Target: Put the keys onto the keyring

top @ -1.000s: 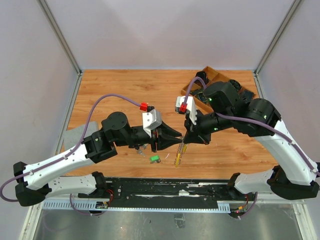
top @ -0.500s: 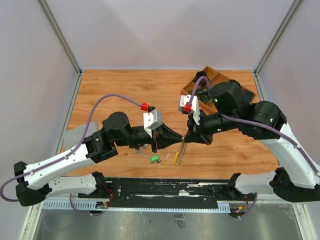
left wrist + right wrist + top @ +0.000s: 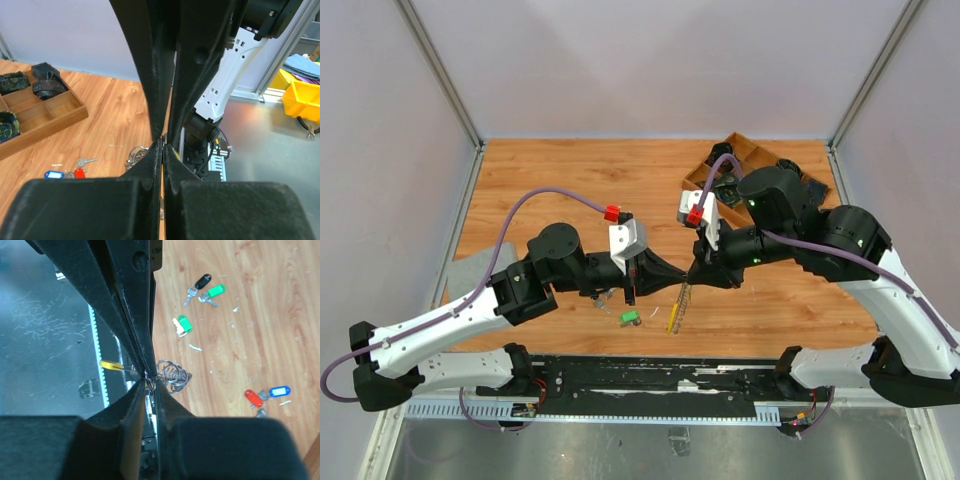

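The keyring, a silvery wire coil with a yellow curved piece, hangs well above the table between both grippers. My left gripper and right gripper meet tip to tip, and only the left is shut on the ring's wire. The coil shows in the left wrist view and the right wrist view. A green-tagged key lies on the table below my left gripper. Green-tagged and black-tagged keys lie nearby. Red and blue keys lie apart.
A wooden compartment tray with dark items stands at the back right, also in the left wrist view. A grey pad lies at the table's left edge. The black rail runs along the near edge.
My right wrist has barely moved. The hanging keyring hangs in about the same place. The left arm has barely moved.
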`<state>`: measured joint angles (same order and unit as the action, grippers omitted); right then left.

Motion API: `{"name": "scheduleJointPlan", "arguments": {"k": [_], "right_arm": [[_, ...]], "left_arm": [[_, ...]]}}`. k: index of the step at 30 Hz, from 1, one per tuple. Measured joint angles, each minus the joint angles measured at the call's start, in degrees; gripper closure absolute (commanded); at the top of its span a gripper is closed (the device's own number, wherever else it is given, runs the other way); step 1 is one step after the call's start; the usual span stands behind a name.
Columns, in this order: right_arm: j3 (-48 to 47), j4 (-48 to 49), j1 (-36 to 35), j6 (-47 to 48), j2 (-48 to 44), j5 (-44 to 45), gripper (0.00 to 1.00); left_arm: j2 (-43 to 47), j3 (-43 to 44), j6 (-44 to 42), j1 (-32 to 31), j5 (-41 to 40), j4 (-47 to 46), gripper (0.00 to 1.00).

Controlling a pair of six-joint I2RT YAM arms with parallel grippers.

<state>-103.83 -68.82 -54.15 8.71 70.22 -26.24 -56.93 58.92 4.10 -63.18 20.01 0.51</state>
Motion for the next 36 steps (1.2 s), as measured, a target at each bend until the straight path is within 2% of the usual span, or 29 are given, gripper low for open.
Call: {"name": "scheduleJointPlan", "arguments": {"k": [5,16,22,26,30,36], "right_arm": [[3.37,4.85,0.00,-1.40,-3.41,1.97,0.67],[19.17,25.31,0.02,-10.29,-18.51,6.69,0.64],[29.16,37.81,0.00,-13.68,-23.78,4.09,0.62],[32.28,44.68,0.00,-14.51,-25.05,1.70,0.63],[34.01,49.64,0.00,-14.71,-25.51,0.00,0.69],[34.27,52.50,0.02,-14.82,-25.62,-1.79,0.71]], "left_arm": [[0.44,-0.15,0.35,0.00,-1.44,-0.04,0.99],[6.25,-4.72,4.72,0.00,-4.83,-5.68,1.00],[7.80,-6.43,7.06,0.00,-4.22,-9.94,0.99],[7.82,-6.43,8.22,0.00,-2.84,-12.52,1.00],[7.80,-6.43,9.01,0.00,-1.38,-14.27,1.00],[7.80,-6.43,9.73,0.00,-0.09,-16.28,1.00]]}}
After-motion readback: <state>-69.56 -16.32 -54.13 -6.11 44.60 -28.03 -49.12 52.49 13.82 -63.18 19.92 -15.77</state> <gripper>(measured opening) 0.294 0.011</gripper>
